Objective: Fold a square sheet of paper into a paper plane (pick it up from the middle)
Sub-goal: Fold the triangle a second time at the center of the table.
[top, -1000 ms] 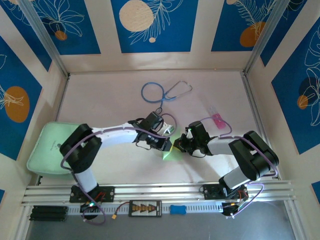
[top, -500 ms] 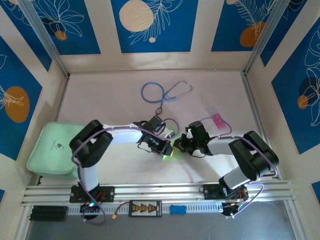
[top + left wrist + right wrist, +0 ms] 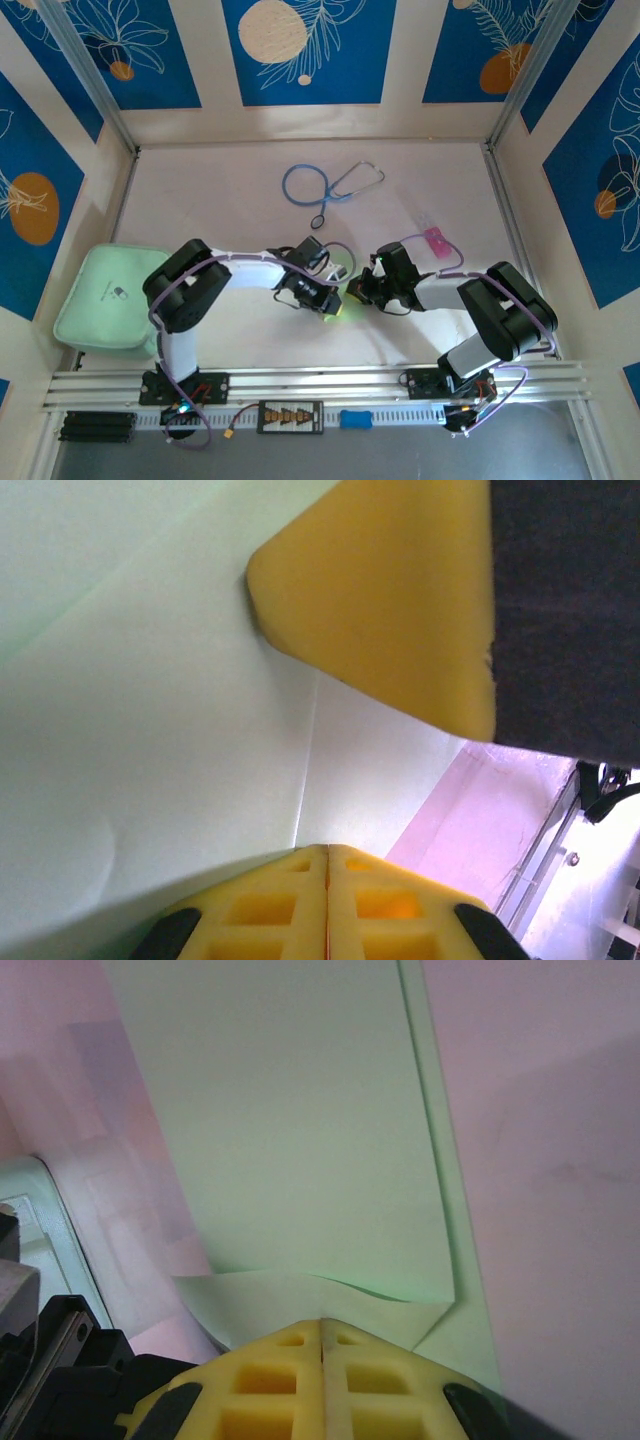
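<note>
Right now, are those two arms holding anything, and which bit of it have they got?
Yes: the pale green sheet of paper. The left tool and right tool each pinch an edge of it.

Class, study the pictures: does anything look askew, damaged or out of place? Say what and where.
The square sheet of paper is buckled where the right gripper pinches it: its near edge ripples, and the folded layers sit offset along the right side. A stethoscope lies on the far table.
</note>
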`<state>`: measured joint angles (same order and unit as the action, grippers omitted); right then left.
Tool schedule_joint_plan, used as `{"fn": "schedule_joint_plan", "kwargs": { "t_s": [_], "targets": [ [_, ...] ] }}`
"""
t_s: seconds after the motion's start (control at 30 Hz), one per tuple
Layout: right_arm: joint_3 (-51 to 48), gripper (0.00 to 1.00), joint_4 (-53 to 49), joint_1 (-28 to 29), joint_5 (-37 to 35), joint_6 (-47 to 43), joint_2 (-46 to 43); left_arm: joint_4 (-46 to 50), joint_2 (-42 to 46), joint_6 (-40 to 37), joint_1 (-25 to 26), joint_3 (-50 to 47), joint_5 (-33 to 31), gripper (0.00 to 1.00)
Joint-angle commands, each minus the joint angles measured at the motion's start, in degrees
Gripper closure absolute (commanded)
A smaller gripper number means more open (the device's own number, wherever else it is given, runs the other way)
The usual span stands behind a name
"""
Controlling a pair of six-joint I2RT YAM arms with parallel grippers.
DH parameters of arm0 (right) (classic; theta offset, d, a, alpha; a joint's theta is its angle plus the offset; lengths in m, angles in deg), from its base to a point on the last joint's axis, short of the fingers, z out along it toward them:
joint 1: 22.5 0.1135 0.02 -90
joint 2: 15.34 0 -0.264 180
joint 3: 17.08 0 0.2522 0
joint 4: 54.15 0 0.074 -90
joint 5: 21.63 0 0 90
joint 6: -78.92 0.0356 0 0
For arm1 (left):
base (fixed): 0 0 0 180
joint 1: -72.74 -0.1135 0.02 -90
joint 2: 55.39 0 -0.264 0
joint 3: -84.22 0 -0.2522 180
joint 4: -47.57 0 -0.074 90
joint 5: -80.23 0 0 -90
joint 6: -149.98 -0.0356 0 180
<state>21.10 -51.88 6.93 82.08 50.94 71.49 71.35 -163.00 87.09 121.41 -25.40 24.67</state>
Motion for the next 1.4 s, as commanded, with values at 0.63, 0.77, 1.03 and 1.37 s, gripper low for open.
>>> {"fn": "schedule_joint_plan", "kwargs": {
  "t_s": [0.63, 0.77, 1.03, 1.37],
  "targets": [
    [-0.62, 0.96, -9.34, 0.15, -3.87, -0.41, 1.77, 5.71, 12.07, 1.45, 0.47, -11.09, -7.09, 0.95],
    [-0.61, 0.96, -9.44, 0.10, -3.87, -0.50, 1.29, 5.51, 16.32, 1.74, 0.47, -10.40, -7.69, 0.97],
    [-0.53, 0.96, -9.61, 0.10, -3.97, -0.41, 1.06, 1.14, 12.50, 3.42, 0.46, -3.02, -4.82, 0.96],
    [0.03, 0.96, -9.25, 0.02, -3.00, -0.92, 1.33, 3.24, 1.65, 2.34, 0.47, 0.63, -6.73, 0.95]
  ]
}}
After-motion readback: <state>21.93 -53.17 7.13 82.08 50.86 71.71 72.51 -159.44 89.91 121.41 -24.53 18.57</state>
